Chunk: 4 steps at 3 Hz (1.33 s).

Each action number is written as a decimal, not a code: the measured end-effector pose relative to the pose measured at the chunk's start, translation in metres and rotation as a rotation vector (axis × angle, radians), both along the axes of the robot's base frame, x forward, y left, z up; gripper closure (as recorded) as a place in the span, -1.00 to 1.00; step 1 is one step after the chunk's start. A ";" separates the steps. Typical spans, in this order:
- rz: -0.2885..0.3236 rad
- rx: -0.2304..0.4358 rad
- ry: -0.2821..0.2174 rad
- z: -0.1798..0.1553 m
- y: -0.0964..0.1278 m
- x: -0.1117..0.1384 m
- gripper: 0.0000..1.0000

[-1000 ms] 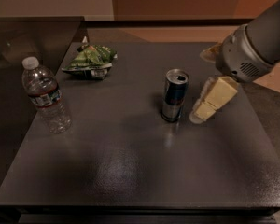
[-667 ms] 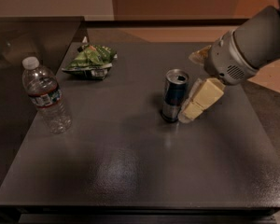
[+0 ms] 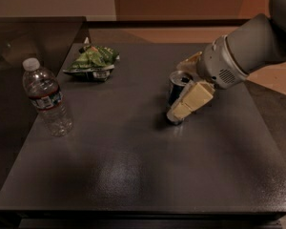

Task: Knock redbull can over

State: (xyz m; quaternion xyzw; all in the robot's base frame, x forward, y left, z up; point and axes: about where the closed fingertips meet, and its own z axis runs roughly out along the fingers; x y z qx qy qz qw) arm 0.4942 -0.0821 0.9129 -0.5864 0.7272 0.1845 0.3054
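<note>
The redbull can (image 3: 174, 93), slim, dark blue and silver with an open silver top, stands upright near the middle right of the dark table (image 3: 133, 166). My gripper (image 3: 182, 90) reaches in from the right on a grey arm. Its two cream fingers are spread apart. The near finger (image 3: 193, 100) is in front of the can and covers its lower part. The far finger (image 3: 189, 62) sits just behind and to the right of the can's top. The gripper holds nothing.
A clear plastic water bottle (image 3: 46, 98) with a white cap stands at the table's left edge. A green snack bag (image 3: 92, 62) lies at the back left. A darker counter (image 3: 19, 42) adjoins the table on the left.
My gripper has moved left toward the can. The near finger, earlier beside the can, is now in front of it. The can still stands in the same spot.
</note>
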 end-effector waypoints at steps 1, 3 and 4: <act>0.006 0.019 0.010 -0.003 0.003 0.000 -0.21; -0.009 0.000 -0.006 0.011 -0.002 0.007 0.72; -0.016 -0.088 -0.029 0.030 -0.011 0.015 1.00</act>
